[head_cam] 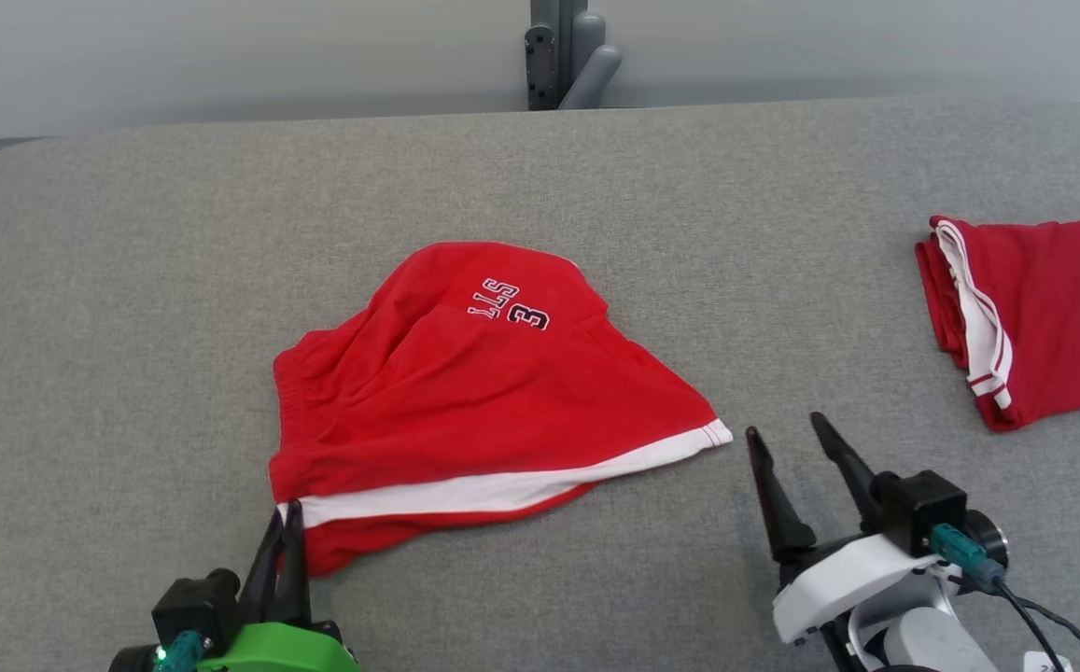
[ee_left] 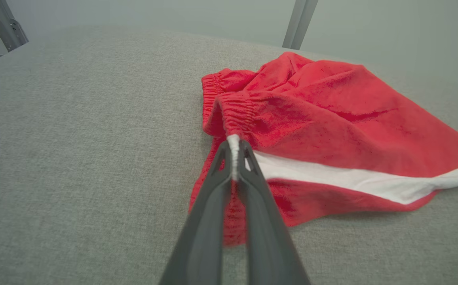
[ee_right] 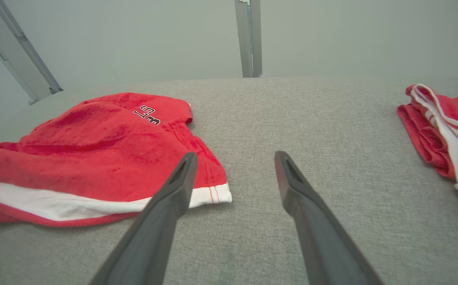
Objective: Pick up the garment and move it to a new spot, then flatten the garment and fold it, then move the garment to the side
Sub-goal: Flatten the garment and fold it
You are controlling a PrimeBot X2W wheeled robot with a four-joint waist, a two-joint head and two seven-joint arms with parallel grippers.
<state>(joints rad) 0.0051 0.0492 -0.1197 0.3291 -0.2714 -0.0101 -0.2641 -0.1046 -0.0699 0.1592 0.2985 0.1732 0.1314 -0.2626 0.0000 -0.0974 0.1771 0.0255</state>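
The red garment [head_cam: 483, 401] is shown crumpled at the centre of the grey counter [head_cam: 129, 280]. Its near-left corner, at the white stripe's end, is pinched by the clenched left end effector [head_cam: 286, 513], presumably for lifting. The right end effector [head_cam: 782, 427] is held released just beside the near-right hem corner. A second garment [head_cam: 1044, 308] is laid folded at the far right.
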